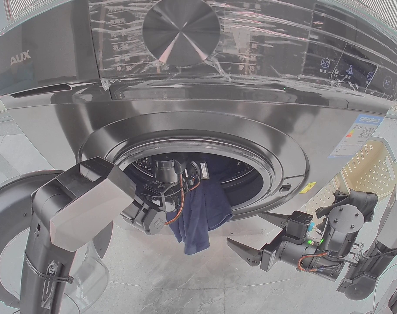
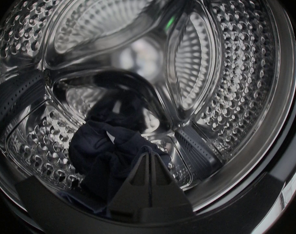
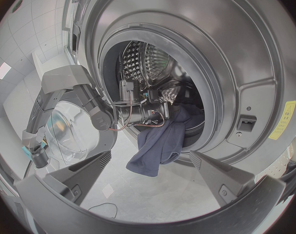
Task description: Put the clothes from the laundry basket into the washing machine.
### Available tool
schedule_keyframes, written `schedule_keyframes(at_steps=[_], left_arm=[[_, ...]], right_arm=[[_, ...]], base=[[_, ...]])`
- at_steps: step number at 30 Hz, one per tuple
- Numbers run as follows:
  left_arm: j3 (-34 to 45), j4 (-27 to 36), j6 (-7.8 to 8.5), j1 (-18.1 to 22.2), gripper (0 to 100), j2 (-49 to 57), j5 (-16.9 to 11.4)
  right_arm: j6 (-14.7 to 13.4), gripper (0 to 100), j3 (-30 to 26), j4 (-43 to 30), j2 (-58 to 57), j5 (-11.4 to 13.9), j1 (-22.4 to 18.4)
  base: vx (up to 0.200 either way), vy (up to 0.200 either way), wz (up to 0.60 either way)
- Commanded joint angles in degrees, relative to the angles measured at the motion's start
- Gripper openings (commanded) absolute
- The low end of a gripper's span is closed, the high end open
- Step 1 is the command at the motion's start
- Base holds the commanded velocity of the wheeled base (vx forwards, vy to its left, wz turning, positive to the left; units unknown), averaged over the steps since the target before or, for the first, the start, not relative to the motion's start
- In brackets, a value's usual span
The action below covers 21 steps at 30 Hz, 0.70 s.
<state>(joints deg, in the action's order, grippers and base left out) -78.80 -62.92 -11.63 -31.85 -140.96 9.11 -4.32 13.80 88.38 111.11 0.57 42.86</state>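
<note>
1. Drum (image 2: pixel 239 65) interior of washing machine (image 1: pixel 54 110): clenching bunched navy garment (image 2: pixel 99 153) with left gripper (image 2: pixel 150 156).
2. Trailing rest of garment out over door rim (image 1: pixel 268 184), hanging toward floor (image 1: pixel 185 280).
3. Holding right gripper (image 1: pixel 245 228) released, fingers spread wide, just outside opening, near laundry basket (image 1: pixel 373 171).

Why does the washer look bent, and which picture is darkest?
Head view: the lens bows the washer, with glare streaks around its dial. Left wrist view: darkest, inside the drum, with bright glints. Right wrist view: well lit, equally bowed.
</note>
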Motion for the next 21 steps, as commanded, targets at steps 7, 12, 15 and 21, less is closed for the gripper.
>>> schedule_keyframes(at_steps=[7,12,15,21], left_arm=[[-7.07,-2.74,-2.17,0.21,0,-0.63,2.85],[-7.51,-3.18,-2.34,0.21,0,-0.63,3.2],[-6.45,-3.53,-2.26,0.13,0,-0.54,3.2],[0.67,-1.86,-2.17,-1.1,100,3.67,3.29]], right_arm=[[0.01,100,0.0,0.04,0.08,0.04,-0.06],[0.01,100,0.0,0.04,0.43,-0.05,0.03],[0.01,100,0.0,0.04,0.34,-0.05,-0.06],[0.01,100,0.0,0.04,0.43,-0.05,-0.06]], base=[[0.0,0.0,0.0],[0.0,0.0,0.0],[0.0,0.0,0.0],[0.0,0.0,0.0]])
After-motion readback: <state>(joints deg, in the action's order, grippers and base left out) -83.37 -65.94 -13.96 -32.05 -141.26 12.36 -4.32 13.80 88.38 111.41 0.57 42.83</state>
